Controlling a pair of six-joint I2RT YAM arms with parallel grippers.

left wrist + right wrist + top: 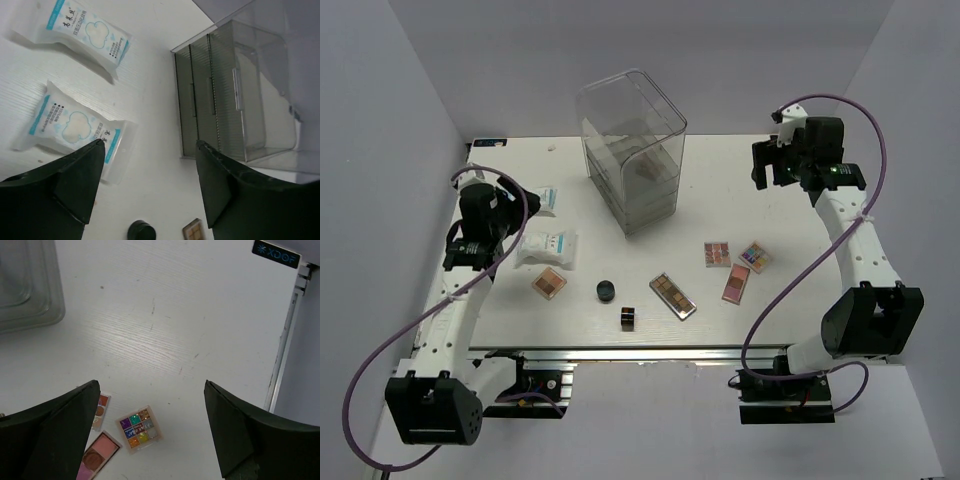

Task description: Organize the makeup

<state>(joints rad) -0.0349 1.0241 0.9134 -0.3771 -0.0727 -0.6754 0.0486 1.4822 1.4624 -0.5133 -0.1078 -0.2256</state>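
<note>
1. The left claw (150, 142) is at the left edge of the table (790, 215). Its fingers are spread apart with nothing between them.
2. The right claw (152, 385) is by the far right corner. Its fingers are spread apart and it holds nothing.
3. White soft packets, count two. Both lie near the left edge and apart from each other: the far packet (542, 200) and the near packet (548, 248).
4. Flat palettes, count five.
   - The small brown palette (549, 283) lies just nearside of the near packet.
   - The long brown palette (673, 296) lies toward the middle of the near edge.
   - The warm-toned palette (717, 254), multicolour palette (755, 257) and pink palette (736, 283) are grouped toward the right edge.
5. Round black jar (607, 291), count one. It sits between the two brown palettes.
6. Dark cube (627, 318), count one. It is closest to the near edge, near the jar.
7. Clear drawer box (632, 150), count one. It stands upright at the middle of the far edge.
</note>
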